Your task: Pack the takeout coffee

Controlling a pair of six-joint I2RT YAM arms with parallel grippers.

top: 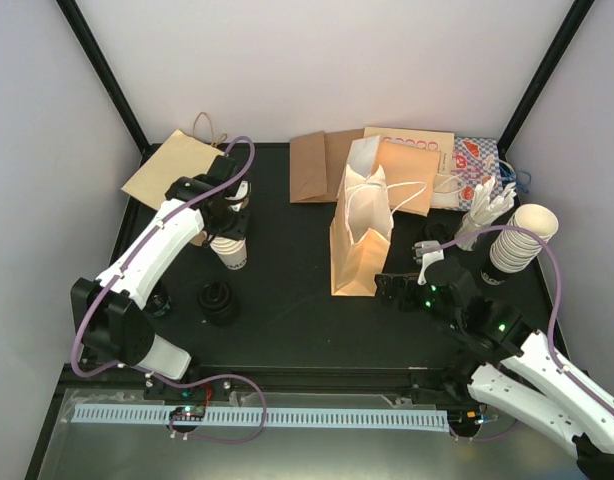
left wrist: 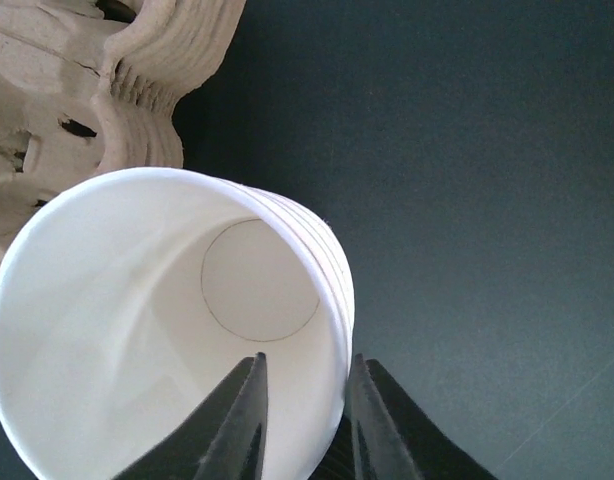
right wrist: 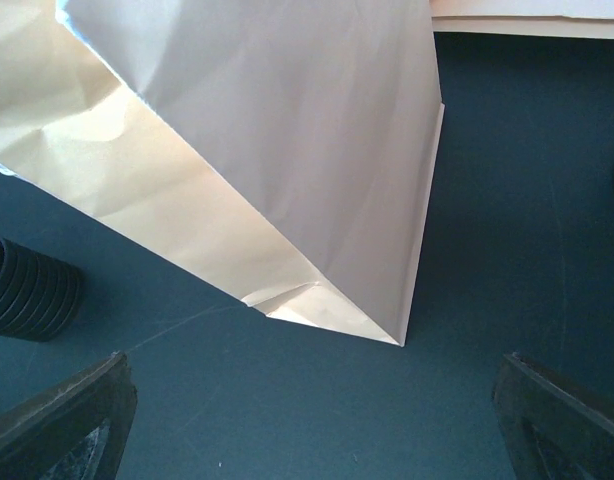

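No cup with a black lid shows in any view. My left gripper (top: 230,232) (left wrist: 305,358) is closing on the wall of a lidless cream cup (top: 231,252) (left wrist: 137,330), one finger inside and one outside. Several nested rims show at its edge. A brown pulp tray (left wrist: 77,90) sits right beside the cup. A stack of black lids (top: 219,302) (right wrist: 27,290) stands in front of it. My right gripper (top: 399,290) (right wrist: 312,360) is open wide and empty, well above the mat by the upright cream paper bag (top: 362,240) (right wrist: 317,150).
Tall stacks of lidless cups (top: 522,240) and white stirrers (top: 487,210) stand at the right. Flat paper bags (top: 407,165) lie along the back. A brown bag (top: 172,165) lies at the back left. A small black thing (top: 159,300) sits by the left arm.
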